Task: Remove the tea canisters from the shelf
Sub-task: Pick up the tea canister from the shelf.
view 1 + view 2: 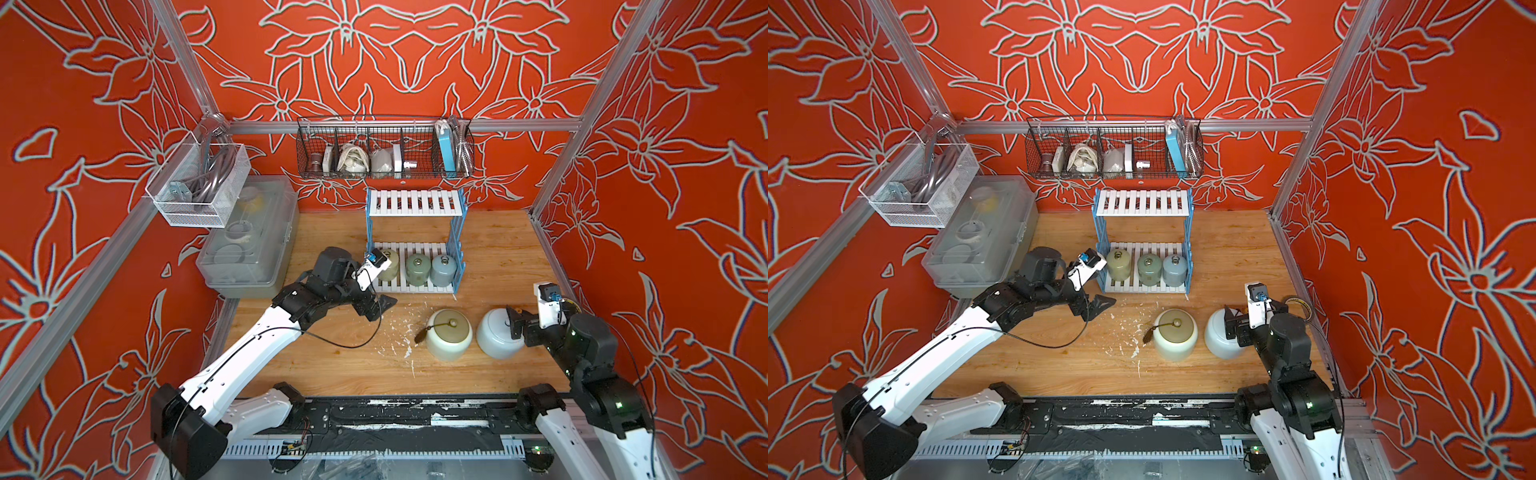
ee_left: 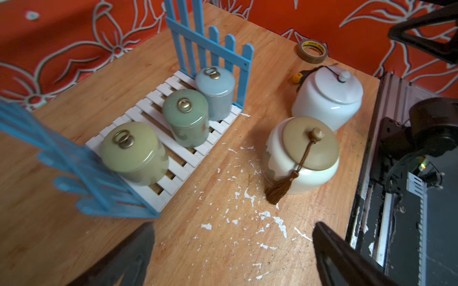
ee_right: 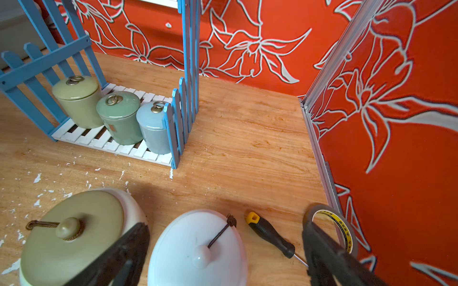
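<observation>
The shelf stands at the back of the table, its top tier bare. On its lower tier stand three small tea canisters in a row: olive, green and blue-grey. On the table in front stand a cream jar with a gold lid and tassel and a white jar. My left gripper is open over bare wood by the shelf's front left corner, close to the olive canister. My right gripper is open, its fingers in the air above the white jar's right side.
A tape roll and a screwdriver lie by the right wall beside the white jar. A clear lidded box sits at the back left under a white mesh basket. A black wire basket hangs above the shelf. White flakes litter the wood.
</observation>
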Robot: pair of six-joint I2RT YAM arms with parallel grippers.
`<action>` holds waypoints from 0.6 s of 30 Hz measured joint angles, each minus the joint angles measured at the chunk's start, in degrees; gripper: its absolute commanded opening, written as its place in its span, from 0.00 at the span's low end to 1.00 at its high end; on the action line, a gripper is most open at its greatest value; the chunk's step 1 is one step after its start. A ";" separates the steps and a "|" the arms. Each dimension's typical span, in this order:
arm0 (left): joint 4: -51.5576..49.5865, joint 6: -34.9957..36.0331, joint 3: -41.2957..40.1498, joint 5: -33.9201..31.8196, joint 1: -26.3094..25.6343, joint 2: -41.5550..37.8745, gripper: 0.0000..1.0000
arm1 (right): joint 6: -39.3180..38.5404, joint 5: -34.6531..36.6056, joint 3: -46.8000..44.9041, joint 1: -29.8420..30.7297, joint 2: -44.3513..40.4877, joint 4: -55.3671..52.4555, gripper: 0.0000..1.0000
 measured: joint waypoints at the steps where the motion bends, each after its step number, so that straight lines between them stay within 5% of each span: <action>1: -0.28 -0.13 -0.37 -0.11 0.90 -0.66 0.98 | 0.07 -0.26 1.18 0.00 1.44 -0.02 0.99; 18: -2.47 -4.35 -6.82 0.13 16.02 -12.39 0.98 | 2.12 -13.86 16.85 3.65 23.89 -0.70 0.99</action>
